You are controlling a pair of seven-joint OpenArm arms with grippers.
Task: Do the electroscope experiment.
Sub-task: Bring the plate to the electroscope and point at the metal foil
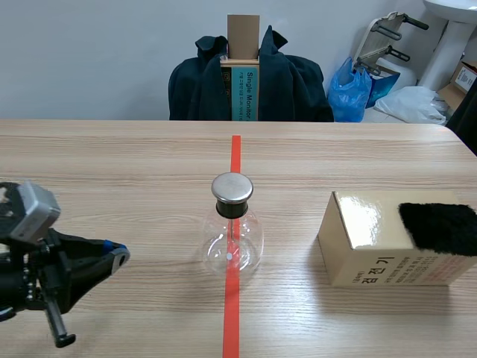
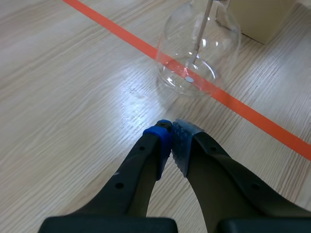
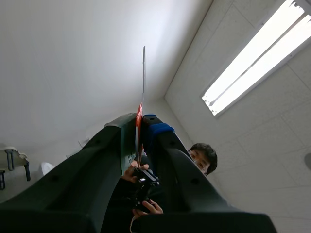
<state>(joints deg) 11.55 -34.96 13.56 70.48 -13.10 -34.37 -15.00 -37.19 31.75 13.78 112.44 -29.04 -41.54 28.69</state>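
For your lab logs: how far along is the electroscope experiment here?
Done: the right gripper is shut on a thin strip, pointing upward. In hand: nothing touches the electroscope; the left gripper is moving, shut, short of it. Left: bringing the strip to the metal cap. Whether it met the fur pad cannot be told.

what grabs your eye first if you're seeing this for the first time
The round glass flask with a metal cap stands mid-table on the red tape line. To its right, a cardboard box carries a black fuzzy cloth. The right gripper, aimed at the ceiling, pinches a thin sheet.
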